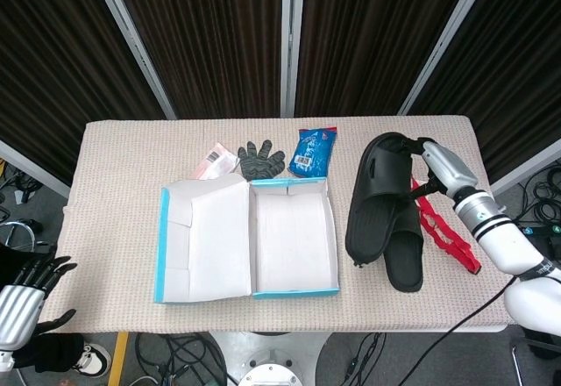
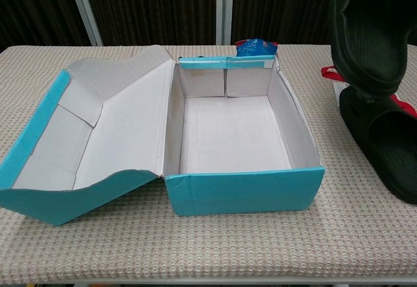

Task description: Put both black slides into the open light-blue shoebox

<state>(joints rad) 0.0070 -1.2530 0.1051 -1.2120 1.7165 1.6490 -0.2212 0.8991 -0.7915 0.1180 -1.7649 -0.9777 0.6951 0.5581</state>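
Observation:
My right hand point(image 1: 436, 163) grips one black slide point(image 1: 377, 197) by its strap end and holds it in the air, right of the open light-blue shoebox point(image 1: 294, 291). In the chest view that slide point(image 2: 374, 26) hangs high at the right edge, open top facing me, and the hand itself is hidden. The second black slide point(image 1: 405, 260) lies flat on the table beneath it, also seen in the chest view point(image 2: 384, 137). The shoebox point(image 2: 241, 192) holds nothing, and its lid point(image 1: 206, 237) is folded out to the left. My left hand point(image 1: 24, 300) hangs off the table's front left corner, fingers apart, holding nothing.
A red strap point(image 1: 443, 232) lies on the table right of the slides. Behind the box are a dark glove point(image 1: 260, 160), a blue packet point(image 1: 313, 151) and a pink-white card point(image 1: 210, 162). The table point(image 1: 114, 175) is covered in beige cloth.

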